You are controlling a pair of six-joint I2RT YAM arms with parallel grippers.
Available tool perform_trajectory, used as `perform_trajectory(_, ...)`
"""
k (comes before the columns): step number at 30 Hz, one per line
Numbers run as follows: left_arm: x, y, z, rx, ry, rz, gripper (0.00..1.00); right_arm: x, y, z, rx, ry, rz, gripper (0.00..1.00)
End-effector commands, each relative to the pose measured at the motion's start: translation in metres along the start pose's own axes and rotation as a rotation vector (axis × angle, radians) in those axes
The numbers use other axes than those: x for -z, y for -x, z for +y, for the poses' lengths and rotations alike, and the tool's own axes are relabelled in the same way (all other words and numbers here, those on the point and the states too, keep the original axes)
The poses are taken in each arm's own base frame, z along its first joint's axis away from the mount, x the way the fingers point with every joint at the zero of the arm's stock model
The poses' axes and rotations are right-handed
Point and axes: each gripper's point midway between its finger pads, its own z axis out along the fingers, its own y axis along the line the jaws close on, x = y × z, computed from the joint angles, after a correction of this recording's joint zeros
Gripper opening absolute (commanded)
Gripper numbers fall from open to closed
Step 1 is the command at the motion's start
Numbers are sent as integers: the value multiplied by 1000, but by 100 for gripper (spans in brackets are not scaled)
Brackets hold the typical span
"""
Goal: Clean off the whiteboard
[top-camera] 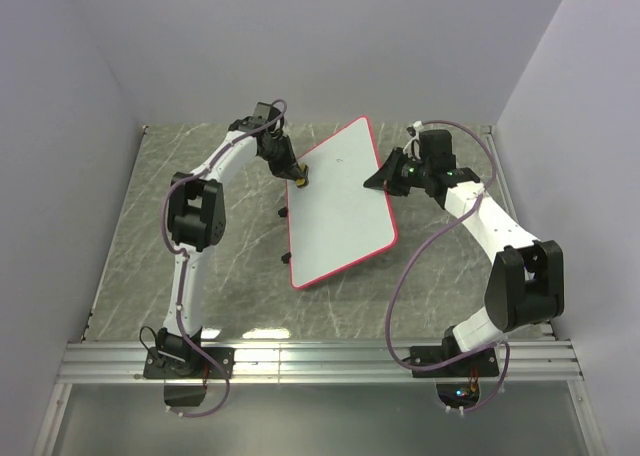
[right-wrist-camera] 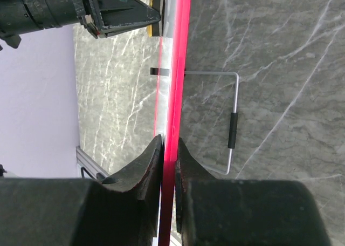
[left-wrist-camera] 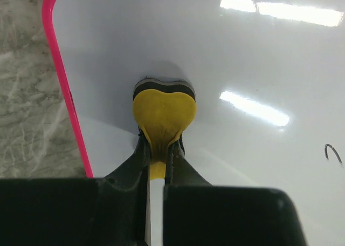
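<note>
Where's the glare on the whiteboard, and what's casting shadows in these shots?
Left wrist view: bright light streaks glare on the whiteboard, upper right and middle; the yellow eraser in the left gripper throws a soft shadow beyond it. Top view: board evenly lit, no glare. Right wrist view: no glare.

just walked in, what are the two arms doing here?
The left end effector is shut on a yellow eraser and presses it on the whiteboard near its left pink edge. The right end effector clamps the opposite edge. The board looks mostly clean; one small black mark is left.
</note>
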Motion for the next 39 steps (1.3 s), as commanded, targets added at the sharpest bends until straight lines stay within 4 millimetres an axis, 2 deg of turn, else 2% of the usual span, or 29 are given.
perform_trajectory(1,-31,-43,8,-81,90,105,0,-17,-89,-30,69,-86,292,0)
perform_trajectory(2,-24,-39,-10,-103,39,93,0,-18,-88,-31,71,-90,293,0)
perform_trajectory(4,-18,-33,-33,-139,-19,65,0,-18,-88,-30,74,-90,292,0)
perform_trajectory(7,2,-29,-82,-196,-152,19,0,-20,-91,-31,83,-97,302,0)
perform_trajectory(8,11,-22,-104,-229,-223,-30,0,-20,-92,-31,86,-97,306,0)
perform_trajectory(11,31,-33,-158,-257,-374,-43,0,-20,-95,-32,93,-107,318,0)
perform_trajectory(14,39,-49,-202,-300,-471,-27,0,-20,-97,-33,101,-111,322,0)
perform_trajectory(19,52,-75,-247,-342,-623,5,0,-21,-98,-35,101,-117,325,0)
perform_trajectory(21,51,-76,-248,-324,-630,16,0,-22,-98,-35,104,-118,329,0)
perform_trajectory(24,47,-60,-230,-297,-576,-17,0,-22,-96,-35,112,-121,327,0)
perform_trajectory(25,54,-55,-229,-296,-571,-42,0,-21,-96,-35,115,-123,326,0)
perform_trajectory(27,46,-47,-208,-252,-519,-64,0,-21,-95,-35,116,-123,324,0)
perform_trajectory(28,47,-33,-195,-221,-493,-90,0,-22,-95,-35,117,-122,325,0)
perform_trajectory(30,34,-19,-163,-153,-394,-110,0,-22,-96,-35,114,-121,328,0)
perform_trajectory(31,31,-5,-145,-122,-353,-129,0,-22,-96,-36,116,-121,327,0)
perform_trajectory(34,-4,17,-89,-60,-183,-148,0,-22,-98,-36,115,-120,333,0)
perform_trajectory(36,-17,20,-63,-36,-97,-144,0,-21,-99,-36,115,-119,337,0)
perform_trajectory(37,-23,22,-53,-27,-79,-141,0,-21,-100,-36,116,-120,338,0)
perform_trajectory(39,-25,25,-51,-35,-77,-157,0,-20,-99,-36,119,-120,336,0)
